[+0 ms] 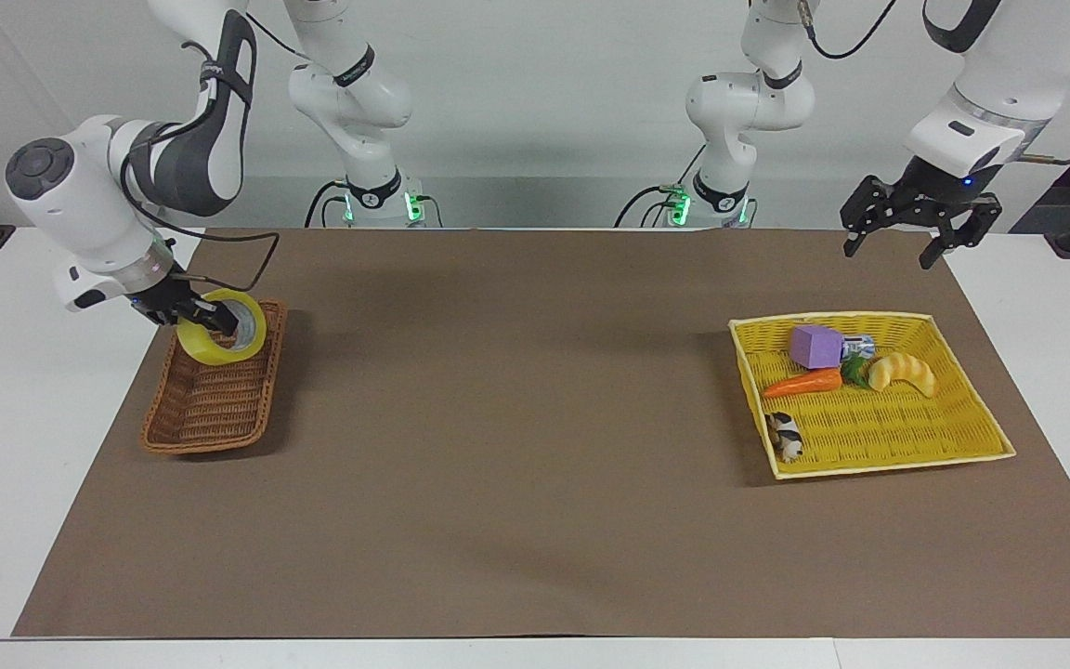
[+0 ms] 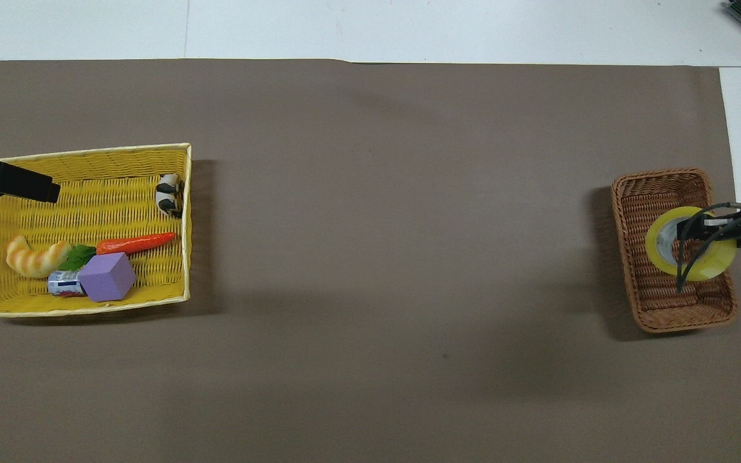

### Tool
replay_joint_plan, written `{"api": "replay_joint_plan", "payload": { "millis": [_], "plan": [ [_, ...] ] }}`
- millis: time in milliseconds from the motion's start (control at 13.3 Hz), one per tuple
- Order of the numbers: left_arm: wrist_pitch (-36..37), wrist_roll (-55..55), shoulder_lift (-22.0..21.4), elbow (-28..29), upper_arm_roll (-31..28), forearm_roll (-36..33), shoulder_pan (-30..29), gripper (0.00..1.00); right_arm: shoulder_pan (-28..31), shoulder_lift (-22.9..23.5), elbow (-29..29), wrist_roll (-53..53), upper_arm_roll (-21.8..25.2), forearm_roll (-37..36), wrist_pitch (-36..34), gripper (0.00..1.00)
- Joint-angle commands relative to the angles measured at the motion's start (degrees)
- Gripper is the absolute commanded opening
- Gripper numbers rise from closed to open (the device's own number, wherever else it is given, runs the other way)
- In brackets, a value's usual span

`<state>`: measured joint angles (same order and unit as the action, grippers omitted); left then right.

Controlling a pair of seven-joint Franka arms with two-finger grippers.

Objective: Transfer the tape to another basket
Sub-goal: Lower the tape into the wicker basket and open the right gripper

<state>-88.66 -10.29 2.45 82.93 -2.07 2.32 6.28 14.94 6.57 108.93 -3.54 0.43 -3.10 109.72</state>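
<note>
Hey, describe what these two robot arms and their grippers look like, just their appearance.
Both arms are glossy white with dark grey joint bands. The right gripper and left gripper are black, two-fingered, each with a small blue light above. Thin black cables loop along both arms, and the bases glow green.

Both arms were glossy white, built of rounded segments with dark grey bands at the joints and round grey caps on the elbows. Black cables looped loosely along the links and out past the wrists. Each base showed a small green light. The right tool (image 1: 205,321) and left tool (image 1: 911,232) were black, angular two-finger units, each with a tiny blue light on its mount.
</note>
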Motion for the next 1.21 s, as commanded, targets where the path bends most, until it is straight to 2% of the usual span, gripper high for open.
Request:
{"api": "replay_joint_plan", "payload": {
  "millis": [0, 151, 301, 377, 603, 678, 753, 1130],
  "plan": [
    [-0.46, -0.52, -1.22, 1.36, 0.40, -0.91, -0.66, 1.00, 1.23, -2.09, 5.05, -0.33, -0.87, -3.21, 2.87, 0.00],
    [-0.37, -0.25, -1.22, 1.36, 0.40, -0.91, -0.66, 1.00, 2.10, -2.18, 8.12, -1.03, -0.87, -6.03, 6.97, 0.00],
    [-0.29, -0.25, -1.22, 1.36, 0.40, -0.91, -0.66, 1.00, 3.77, -1.92, 8.66, -3.92, -0.87, -6.21, 7.88, 0.00],
    [-0.28, -0.25, -1.22, 1.36, 0.40, -0.91, -0.66, 1.00, 4.04, -1.39, 8.84, -4.63, -0.87, -6.21, 8.23, 0.08],
    [-0.28, -0.25, -1.22, 1.36, 0.40, -0.91, -0.66, 1.00, 4.13, -1.12, 13.92, -4.81, -0.87, -6.39, 14.53, 0.39],
    [-0.28, -0.25, -1.22, 1.36, 0.40, -0.91, -0.66, 1.00, 4.31, -1.04, 14.81, -4.81, -0.87, -6.39, 15.86, 0.56],
    [-0.28, -0.25, -1.22, 1.36, 0.40, -0.91, -0.66, 1.00, 4.92, -0.86, 14.91, -4.99, -0.87, -6.48, 15.88, 1.00],
    [-0.28, -0.25, -1.22, 1.36, 0.40, -0.91, -0.66, 1.00, 4.75, -0.86, 13.07, -5.43, -0.87, -6.48, 14.74, 1.00]
  ]
}}
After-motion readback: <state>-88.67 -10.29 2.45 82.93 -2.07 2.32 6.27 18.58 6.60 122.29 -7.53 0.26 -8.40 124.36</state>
